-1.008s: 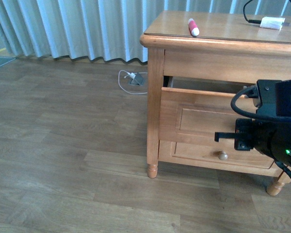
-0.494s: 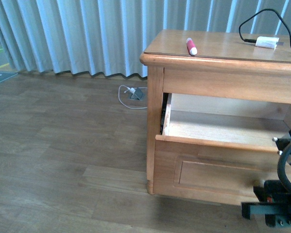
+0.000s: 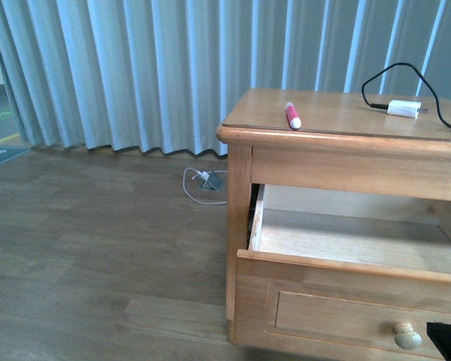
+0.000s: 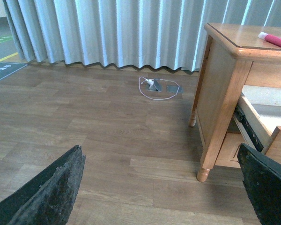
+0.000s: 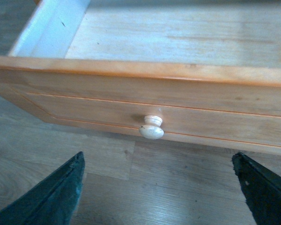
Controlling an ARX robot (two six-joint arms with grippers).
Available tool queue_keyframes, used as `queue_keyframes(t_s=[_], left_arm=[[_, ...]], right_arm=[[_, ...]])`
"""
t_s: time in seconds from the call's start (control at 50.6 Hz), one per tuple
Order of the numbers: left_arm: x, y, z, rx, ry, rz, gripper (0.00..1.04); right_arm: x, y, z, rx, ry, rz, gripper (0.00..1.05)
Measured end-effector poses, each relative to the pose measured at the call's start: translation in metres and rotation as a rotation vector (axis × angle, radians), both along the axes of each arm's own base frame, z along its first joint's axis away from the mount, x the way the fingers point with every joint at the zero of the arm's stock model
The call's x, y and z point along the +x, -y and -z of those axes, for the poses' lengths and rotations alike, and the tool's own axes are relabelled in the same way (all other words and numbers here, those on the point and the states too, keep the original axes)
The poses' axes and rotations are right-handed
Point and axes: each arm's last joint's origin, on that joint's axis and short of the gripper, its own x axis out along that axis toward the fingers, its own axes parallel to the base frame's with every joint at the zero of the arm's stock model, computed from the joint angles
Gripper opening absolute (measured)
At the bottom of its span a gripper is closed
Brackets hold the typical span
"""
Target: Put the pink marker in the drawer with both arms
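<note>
The pink marker (image 3: 293, 116) lies on top of the wooden cabinet, near its left front corner, and also shows at the edge of the left wrist view (image 4: 274, 40). Below it the drawer (image 3: 346, 301) stands pulled out, its pale inside bare and its round knob (image 3: 407, 336) facing me. My right gripper (image 5: 157, 194) is open over the floor, just in front of the knob (image 5: 152, 127) and not touching it. My left gripper (image 4: 159, 192) is open above the floor, left of the cabinet. Only a black corner of the right arm (image 3: 449, 342) shows in the front view.
A white charger block (image 3: 403, 109) with a black cable lies at the back right of the cabinet top. A floor socket with a looped white cable (image 3: 207, 183) sits by the curtain. The cabinet's front leg (image 4: 203, 173) stands right of my left gripper.
The drawer went from barely ajar to pulled well out. My right arm has dropped back from the drawer front and almost left the front view. The cabinet now sits lower in that view.
</note>
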Motion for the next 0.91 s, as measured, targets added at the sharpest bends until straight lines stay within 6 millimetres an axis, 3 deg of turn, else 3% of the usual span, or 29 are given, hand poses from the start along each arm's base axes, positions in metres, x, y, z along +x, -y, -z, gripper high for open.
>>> queue_keyframes(t_s=[0.04,0.375,0.573,0.909], left_arm=[[0.000,0.000,0.000,0.000,0.000,0.000,0.99],[0.000,0.000,0.000,0.000,0.000,0.000,0.99],[0.000,0.000,0.000,0.000,0.000,0.000,0.99],[0.000,0.000,0.000,0.000,0.000,0.000,0.99]], right_arm=[[-0.006,0.002,-0.011,0.010,0.014,-0.004,0.98],[-0.070,0.019,-0.087,0.070,0.144,-0.090,0.96],[-0.096,0.024,-0.096,0.064,0.180,-0.085,0.96],[-0.098,0.023,-0.096,0.044,0.178,-0.068,0.96]])
